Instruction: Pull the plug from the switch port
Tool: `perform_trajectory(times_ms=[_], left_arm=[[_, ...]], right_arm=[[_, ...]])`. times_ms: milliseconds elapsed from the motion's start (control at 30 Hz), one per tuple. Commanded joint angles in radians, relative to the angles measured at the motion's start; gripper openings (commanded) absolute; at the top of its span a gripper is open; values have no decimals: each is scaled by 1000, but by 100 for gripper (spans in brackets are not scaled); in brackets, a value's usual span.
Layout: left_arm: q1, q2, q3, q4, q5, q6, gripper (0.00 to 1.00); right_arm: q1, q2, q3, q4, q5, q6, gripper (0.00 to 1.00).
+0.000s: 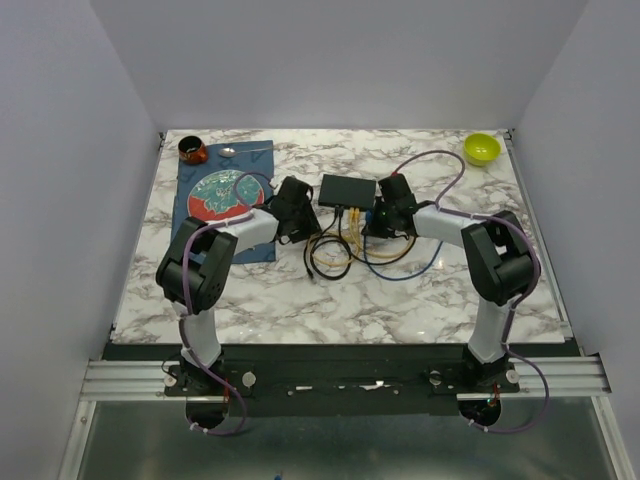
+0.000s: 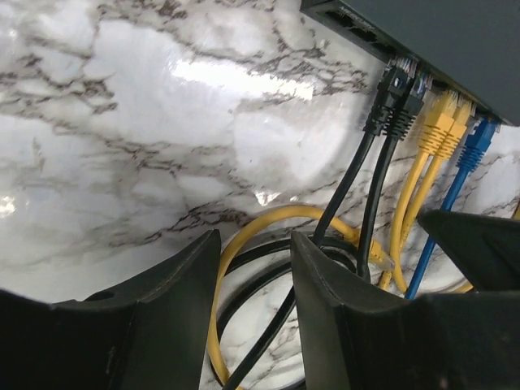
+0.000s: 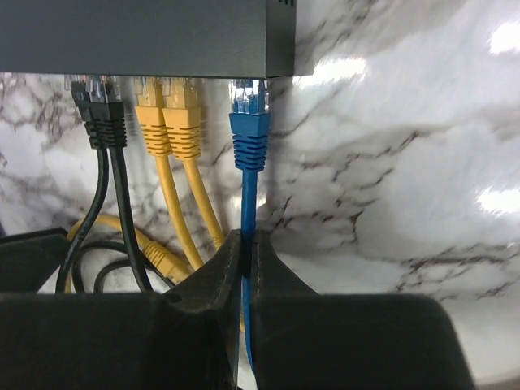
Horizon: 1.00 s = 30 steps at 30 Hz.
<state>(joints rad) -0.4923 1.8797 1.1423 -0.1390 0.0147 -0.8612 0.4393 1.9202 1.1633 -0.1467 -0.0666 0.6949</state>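
The black switch [image 1: 347, 190] lies mid-table with its sockets toward me. Two black plugs [image 3: 101, 122], two yellow plugs [image 3: 171, 122] and one blue plug [image 3: 249, 134] sit along its edge [image 3: 146, 36]. My right gripper [image 3: 246, 244] is shut on the blue cable a short way below the blue plug, whose clear tip shows at the switch's edge. My left gripper [image 2: 256, 252] is open and empty over the looped black and yellow cables, left of the switch [image 2: 455, 41]. In the top view the left gripper [image 1: 297, 215] and the right gripper [image 1: 383, 215] flank the switch.
Loose cable loops [image 1: 335, 255] lie in front of the switch. A blue mat [image 1: 225, 240] at back left holds a patterned plate [image 1: 218, 195]; a brown cup [image 1: 193, 150] and a spoon [image 1: 240, 151] lie by it. A green bowl [image 1: 481, 148] stands at back right.
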Motion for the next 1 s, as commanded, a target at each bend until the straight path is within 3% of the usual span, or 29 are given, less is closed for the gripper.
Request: perform_trajectory(times_ms=[0, 233, 300, 333, 367, 467, 533, 600, 667, 967], left_arm=[[-6, -73, -50, -65, -32, 8, 54], [-8, -160, -121, -88, -41, -4, 54], [-8, -191, -112, -102, -74, 5, 54], [-8, -203, -104, -117, -93, 11, 55], [-6, -212, -96, -123, -123, 17, 55], [-2, -234, -32, -152, -169, 47, 59], [1, -225, 32, -180, -205, 69, 63], [12, -200, 94, -189, -222, 82, 77], [26, -180, 128, -189, -214, 62, 99], [136, -53, 123, 203, 218, -19, 99]], right_arm=[[65, -39, -111, -34, -50, 34, 10], [105, -124, -166, -34, -41, 45, 11], [104, -145, -156, -51, -6, 29, 19], [104, -168, -131, -82, 13, 23, 24], [104, -179, -120, -93, 30, 15, 40], [104, -230, -79, -135, 108, -6, 69], [104, -248, -64, -149, 151, -26, 76], [104, -274, -53, -157, 187, -41, 84], [102, -283, -51, -157, 211, -60, 99], [79, -354, -160, -19, 214, -54, 95]])
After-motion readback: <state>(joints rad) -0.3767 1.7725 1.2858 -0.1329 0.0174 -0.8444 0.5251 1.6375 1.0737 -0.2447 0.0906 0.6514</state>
